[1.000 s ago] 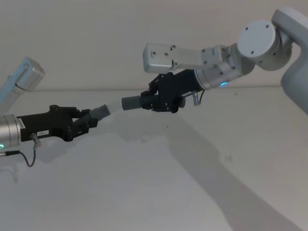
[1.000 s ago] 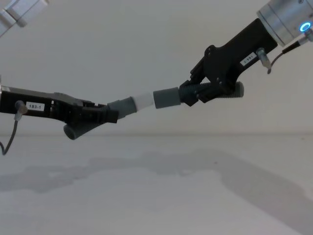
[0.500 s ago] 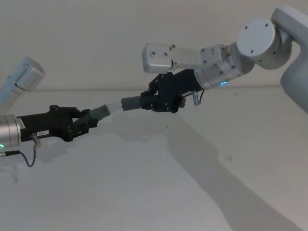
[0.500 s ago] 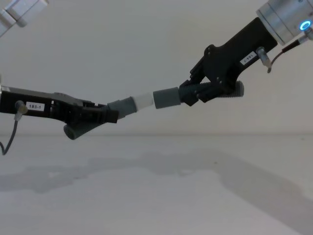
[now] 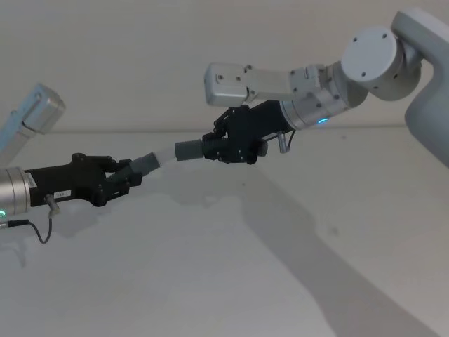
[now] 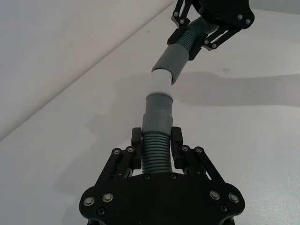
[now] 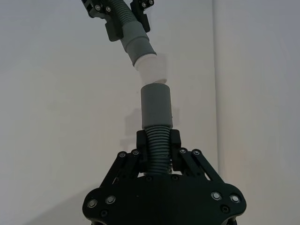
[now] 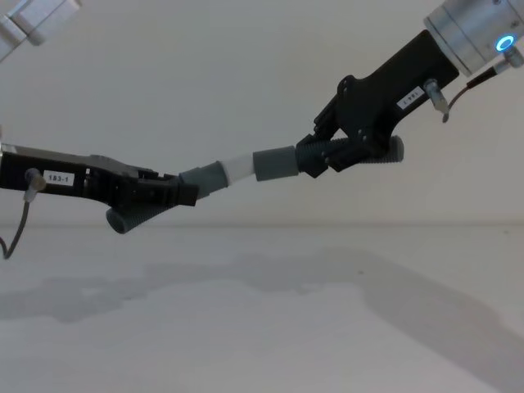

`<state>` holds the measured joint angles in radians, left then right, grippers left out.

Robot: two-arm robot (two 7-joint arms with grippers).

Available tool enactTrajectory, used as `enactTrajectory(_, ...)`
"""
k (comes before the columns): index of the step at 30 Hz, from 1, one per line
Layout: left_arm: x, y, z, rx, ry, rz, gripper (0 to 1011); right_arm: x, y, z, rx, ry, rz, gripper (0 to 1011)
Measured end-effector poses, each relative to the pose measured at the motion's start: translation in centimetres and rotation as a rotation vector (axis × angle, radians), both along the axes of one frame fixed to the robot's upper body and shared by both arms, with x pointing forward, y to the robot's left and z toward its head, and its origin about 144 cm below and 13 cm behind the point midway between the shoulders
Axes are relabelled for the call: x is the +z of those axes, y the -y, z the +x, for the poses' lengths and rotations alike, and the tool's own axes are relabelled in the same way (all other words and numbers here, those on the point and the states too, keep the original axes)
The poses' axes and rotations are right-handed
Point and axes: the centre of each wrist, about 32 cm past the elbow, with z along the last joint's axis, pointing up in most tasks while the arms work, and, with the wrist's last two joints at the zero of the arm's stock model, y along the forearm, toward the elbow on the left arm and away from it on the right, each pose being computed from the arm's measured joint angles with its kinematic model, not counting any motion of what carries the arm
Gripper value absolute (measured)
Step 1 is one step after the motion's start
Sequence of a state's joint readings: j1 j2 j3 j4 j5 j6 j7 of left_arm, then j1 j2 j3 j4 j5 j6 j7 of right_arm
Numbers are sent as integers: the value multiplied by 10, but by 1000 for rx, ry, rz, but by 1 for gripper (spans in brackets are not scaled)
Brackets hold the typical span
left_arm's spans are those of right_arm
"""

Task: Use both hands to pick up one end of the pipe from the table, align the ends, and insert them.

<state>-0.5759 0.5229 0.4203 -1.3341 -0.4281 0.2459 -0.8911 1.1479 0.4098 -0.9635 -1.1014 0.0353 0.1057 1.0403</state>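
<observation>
Both pipe pieces hang in the air above the white table [image 5: 210, 274]. My left gripper [image 5: 121, 178] [image 8: 177, 194] [image 6: 156, 143] is shut on the ribbed part of the piece with the white tip [image 5: 163, 156] [image 8: 238, 166] [image 6: 161, 82]. My right gripper [image 5: 216, 148] [image 8: 316, 155] [image 7: 158, 142] is shut on the ribbed part of the piece with the grey sleeve [image 5: 187, 150] [image 8: 273, 162] [image 7: 157, 106]. The white tip [image 7: 151, 68] meets the sleeve mouth at a slight angle; how far it sits inside I cannot tell.
A thin black cable [image 5: 36, 229] loops under my left wrist. The right arm's silver housing [image 5: 231, 83] sits just above its gripper. The pale wall stands behind the table's far edge.
My right gripper has shifted slightly left and up, pushing the sleeve a little farther onto the white tip. The left gripper has held still.
</observation>
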Motion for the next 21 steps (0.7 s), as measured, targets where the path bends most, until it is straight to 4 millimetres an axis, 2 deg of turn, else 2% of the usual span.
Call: enactTrajectory(21, 0, 0, 0, 0, 0, 0, 331, 3, -5, 2, 14, 19, -12, 256)
